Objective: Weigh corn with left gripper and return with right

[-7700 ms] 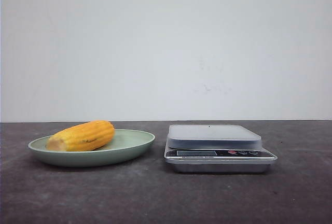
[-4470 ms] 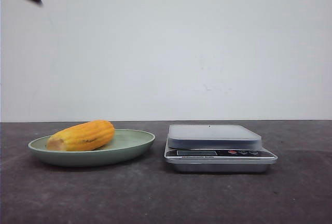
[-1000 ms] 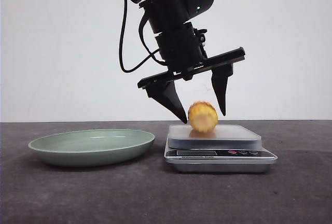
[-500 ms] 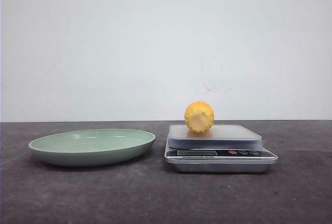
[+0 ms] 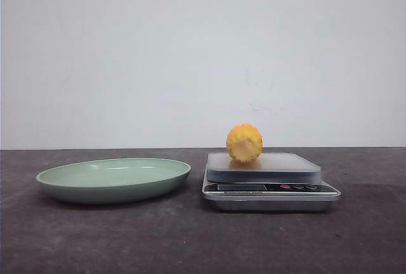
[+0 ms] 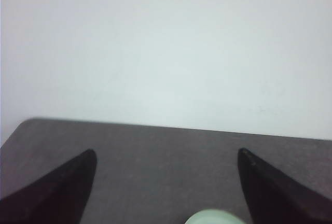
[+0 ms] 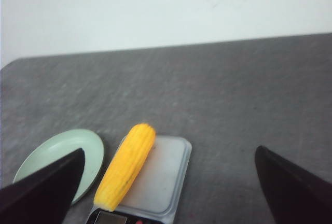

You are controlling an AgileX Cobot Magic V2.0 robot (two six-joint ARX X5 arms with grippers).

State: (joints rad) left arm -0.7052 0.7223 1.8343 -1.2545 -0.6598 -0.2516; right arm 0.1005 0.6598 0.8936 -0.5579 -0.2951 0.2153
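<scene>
The left gripper [image 6: 165, 182] is seen only in its own wrist view, where its two black pointed fingers [image 6: 57, 193] are spread wide apart with nothing held between them. Between the tips, a small pale green arc of the plate [image 6: 215, 217] is visible at the picture's edge, with the dark table [image 6: 166, 167] beyond it and a white wall [image 6: 166, 47] behind.

The right gripper [image 7: 171, 182] is likewise shown only by its wrist camera; its black fingers [image 7: 44, 190] stand wide apart and empty, high over the table. The corn [image 7: 126, 165] is seen below them, well apart from both tips.

The corn [image 5: 244, 143] is lying on the grey platform of the scale [image 5: 269, 180]. In the front view it is seen end-on, at about the 10 o'clock part of the platform, with its ribbed round end turned toward the camera. In the right wrist view it is laid along the platform edge nearest the plate, one end reaching over the scale's display strip.

The green plate [image 5: 114, 180] is set at 9 o'clock from the scale, just beside it but apart, and nothing is carried on it. No arm is seen in the front view.
</scene>
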